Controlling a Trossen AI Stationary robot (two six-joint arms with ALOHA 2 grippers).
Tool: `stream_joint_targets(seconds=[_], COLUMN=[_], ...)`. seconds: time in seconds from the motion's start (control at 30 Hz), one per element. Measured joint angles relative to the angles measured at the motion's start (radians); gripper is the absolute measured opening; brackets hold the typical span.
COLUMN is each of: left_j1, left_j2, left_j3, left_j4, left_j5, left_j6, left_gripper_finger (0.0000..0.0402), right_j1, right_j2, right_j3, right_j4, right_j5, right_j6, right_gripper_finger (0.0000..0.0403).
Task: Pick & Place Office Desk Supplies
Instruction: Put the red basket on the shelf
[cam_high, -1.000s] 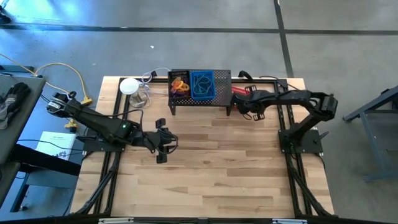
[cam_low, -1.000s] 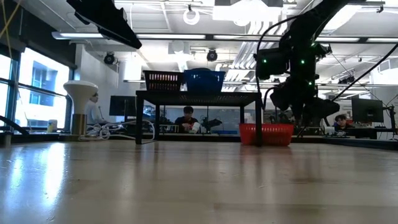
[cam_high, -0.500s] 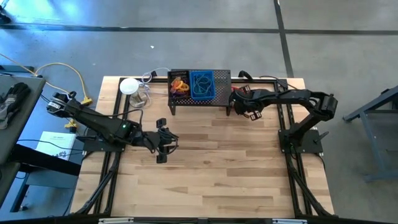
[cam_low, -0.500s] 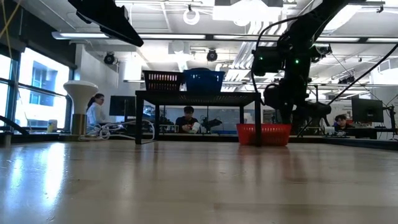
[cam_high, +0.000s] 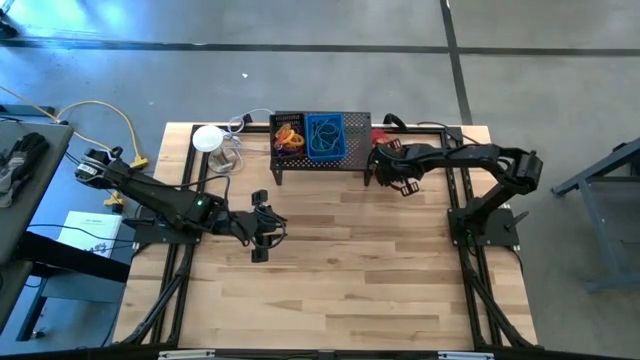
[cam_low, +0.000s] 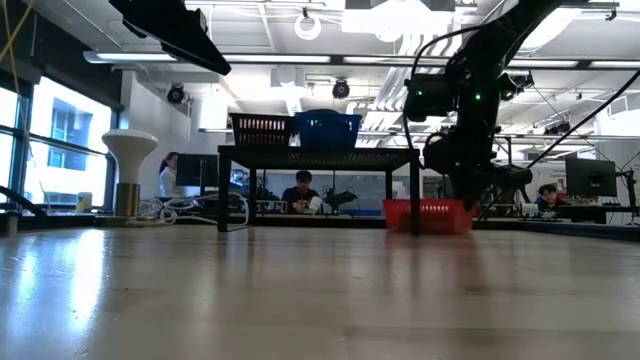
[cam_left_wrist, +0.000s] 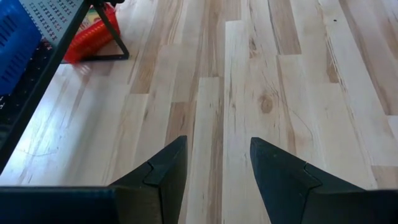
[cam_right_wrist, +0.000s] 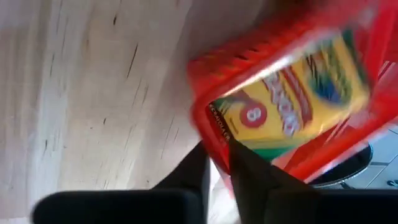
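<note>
I see my right pincer (cam_right_wrist: 217, 163) pinching the rim of the red mesh tray (cam_right_wrist: 298, 74), with the yellow crayon box (cam_right_wrist: 292, 102) inside, at the counter's (cam_high: 350, 260) one o'clock beside the black stand (cam_high: 320, 160). My left pincer (cam_left_wrist: 217, 163) hangs spread mid-counter.

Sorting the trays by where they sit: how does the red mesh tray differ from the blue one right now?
The red mesh tray sits on the tabletop beside the stand; the blue mesh tray sits on top of it. The red one holds a yellow crayon box and has the right gripper pinching its rim; the blue one holds thin loops, untouched. Both are small open trays.
</note>
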Motion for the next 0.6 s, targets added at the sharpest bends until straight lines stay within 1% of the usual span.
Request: stream_joint_targets(seconds=[0.1, 0.3, 0.43, 0.6], left_j1=[0.000, 0.000, 0.000, 0.000], left_j2=[0.000, 0.000, 0.000, 0.000], left_j3=[0.000, 0.000, 0.000, 0.000], left_j4=[0.000, 0.000, 0.000, 0.000], left_j5=[0.001, 0.002, 0.002, 0.002], left_j6=[-0.001, -0.009, -0.011, -0.011], left_gripper_finger=[0.0167, 0.0167, 0.0167, 0.0167], right_j1=[0.002, 0.036, 0.090, 0.169], right_j2=[0.000, 0.000, 0.000, 0.000], right_j3=[0.000, 0.001, 0.001, 0.002], right_j4=[-0.001, -0.054, -0.146, -0.286], right_j5=[0.001, 0.010, 0.059, 0.078], right_j6=[0.007, 0.107, 0.248, 0.439], right_gripper_finger=[0.0011, 0.0006, 0.0005, 0.0004])
